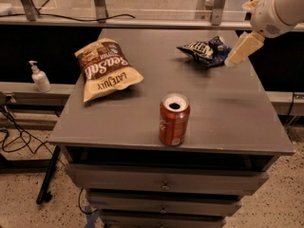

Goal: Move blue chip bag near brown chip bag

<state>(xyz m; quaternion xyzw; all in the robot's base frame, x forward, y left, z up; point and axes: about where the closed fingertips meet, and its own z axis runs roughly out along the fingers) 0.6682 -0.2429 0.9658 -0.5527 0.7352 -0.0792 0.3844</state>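
Note:
The blue chip bag [203,51] is small, dark blue and glossy with a black-and-white logo patch. It lies crumpled at the back right of the grey table [223,113]. The brown chip bag [105,68] is large and tan with white "Sea Salt" lettering. It lies flat at the back left of the table, well apart from the blue bag. My gripper [240,50] comes in from the upper right on a white arm [278,6]. It hovers just to the right of the blue bag, close to its right edge.
A red soda can [174,119] stands upright near the table's front middle. Drawers [164,184] sit under the tabletop. A white pump bottle [39,77] stands on a low ledge at the left. Cables lie on the floor at the left. A metal railing runs behind the table.

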